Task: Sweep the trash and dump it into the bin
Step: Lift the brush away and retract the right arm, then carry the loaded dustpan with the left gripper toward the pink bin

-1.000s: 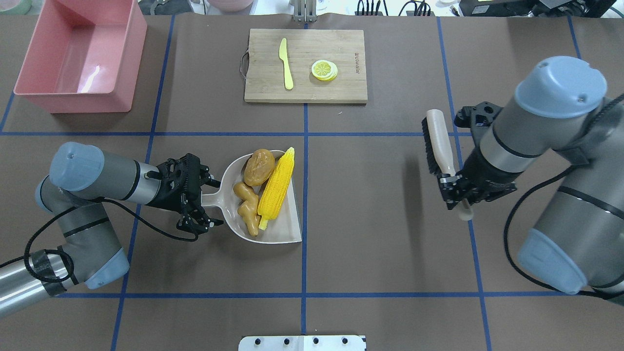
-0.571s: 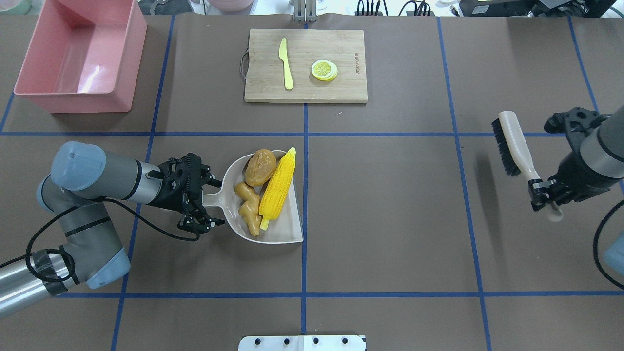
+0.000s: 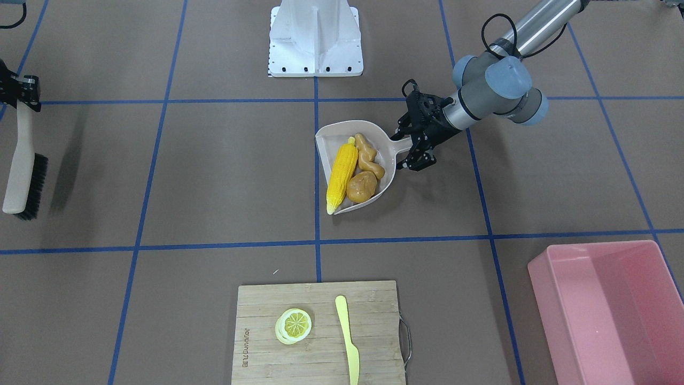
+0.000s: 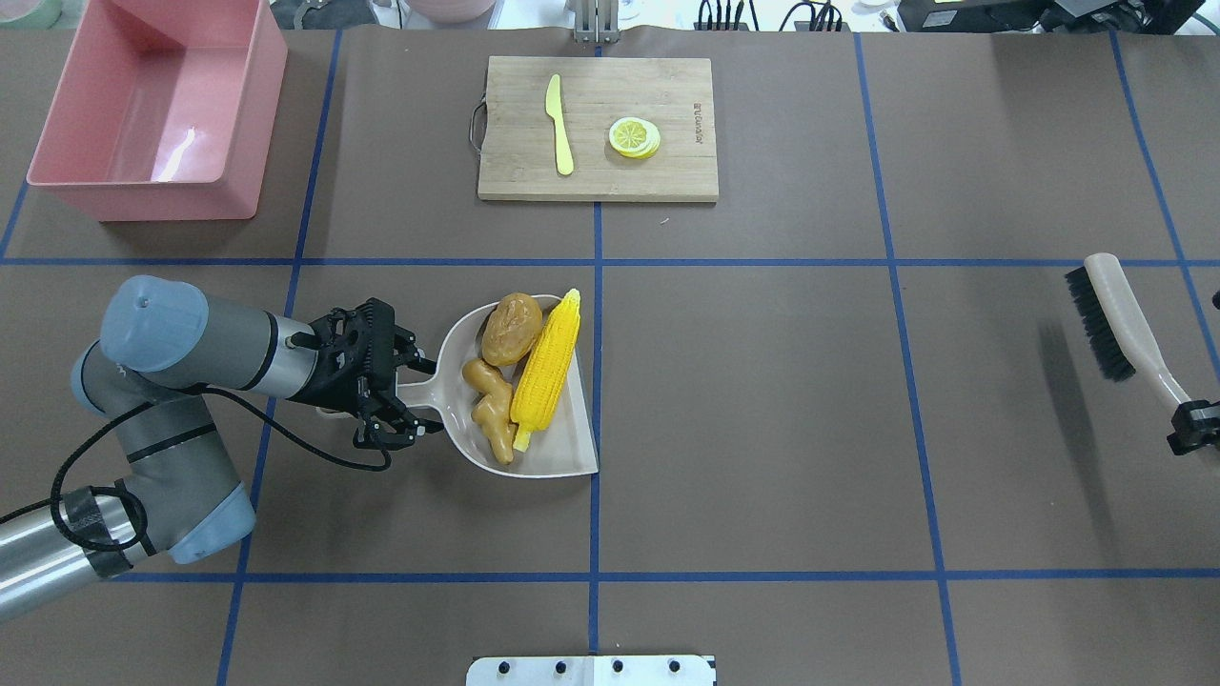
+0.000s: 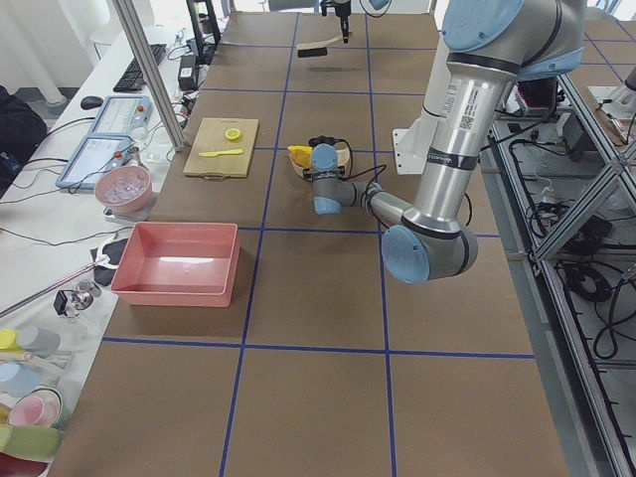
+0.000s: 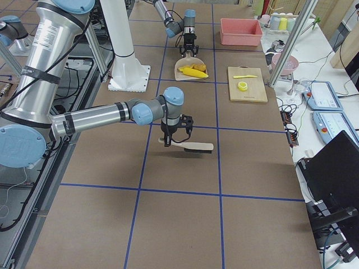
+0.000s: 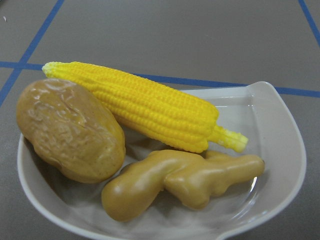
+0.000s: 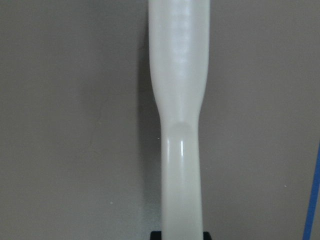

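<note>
**A:** Left side, quick?

**B:** My left gripper (image 4: 408, 395) is closing on the handle of the dustpan (image 4: 570, 455). The pan rests flat on the table, so nothing rolls off the open lip.

**A:** Trash?

**B:** All in the pan. The corn cob (image 4: 545, 370) lies nearest the lip, with the potato lump (image 4: 511, 329) and ginger root (image 4: 486, 412) handle-side.

**A:** Right?

**B:** My right gripper (image 4: 1196, 429) clamps the brush (image 4: 1110, 319) by its handle, above the table at my far right. Parked out of the way, I'd say; sweeping looks done.

**A:** Bin?

**B:** The pink bin (image 4: 143, 198) is empty in the far left corner, well apart from the pan. Carry and tip come next, probably.
</note>
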`<state>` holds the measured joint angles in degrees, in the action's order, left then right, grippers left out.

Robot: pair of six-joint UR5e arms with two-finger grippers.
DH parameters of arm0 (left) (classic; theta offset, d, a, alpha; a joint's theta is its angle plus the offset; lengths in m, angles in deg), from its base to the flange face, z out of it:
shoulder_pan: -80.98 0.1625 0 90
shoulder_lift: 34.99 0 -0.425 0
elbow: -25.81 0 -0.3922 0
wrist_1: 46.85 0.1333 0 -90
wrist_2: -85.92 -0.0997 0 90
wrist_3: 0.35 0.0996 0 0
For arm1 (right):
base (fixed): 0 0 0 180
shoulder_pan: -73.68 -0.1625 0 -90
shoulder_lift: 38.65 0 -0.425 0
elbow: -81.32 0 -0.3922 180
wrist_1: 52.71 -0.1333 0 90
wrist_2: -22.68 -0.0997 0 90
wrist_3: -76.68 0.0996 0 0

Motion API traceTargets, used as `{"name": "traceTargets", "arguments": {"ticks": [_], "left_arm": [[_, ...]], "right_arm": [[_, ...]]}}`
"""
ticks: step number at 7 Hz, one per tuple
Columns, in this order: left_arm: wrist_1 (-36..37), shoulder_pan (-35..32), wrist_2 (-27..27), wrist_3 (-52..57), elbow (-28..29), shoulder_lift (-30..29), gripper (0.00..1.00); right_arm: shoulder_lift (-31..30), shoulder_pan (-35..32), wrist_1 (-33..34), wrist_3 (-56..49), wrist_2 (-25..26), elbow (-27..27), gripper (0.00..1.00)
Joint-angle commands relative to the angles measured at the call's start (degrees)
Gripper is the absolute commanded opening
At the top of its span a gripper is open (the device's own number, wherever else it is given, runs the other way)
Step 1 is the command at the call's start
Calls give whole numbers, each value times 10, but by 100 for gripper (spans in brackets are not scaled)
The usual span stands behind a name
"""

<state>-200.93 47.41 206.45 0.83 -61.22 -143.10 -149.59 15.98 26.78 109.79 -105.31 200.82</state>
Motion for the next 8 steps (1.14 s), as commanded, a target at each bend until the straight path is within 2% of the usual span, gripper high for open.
{"name": "traceTargets", "arguments": {"ticks": [1, 2, 5, 8], "left_arm": [[0, 0, 0, 3, -2, 0, 47], [-1, 0, 0, 4, -3, -1, 42], [-3, 0, 1, 5, -7, -1, 37], [-3, -3, -1, 2, -27, 2, 34]], "right_arm": [[-23, -2, -70, 20, -1, -33, 0], [-22, -2, -78, 17, -1, -47, 0], [-29, -1, -186, 37, -2, -108, 0], [-40, 8, -198, 29, -3, -110, 0]]}}
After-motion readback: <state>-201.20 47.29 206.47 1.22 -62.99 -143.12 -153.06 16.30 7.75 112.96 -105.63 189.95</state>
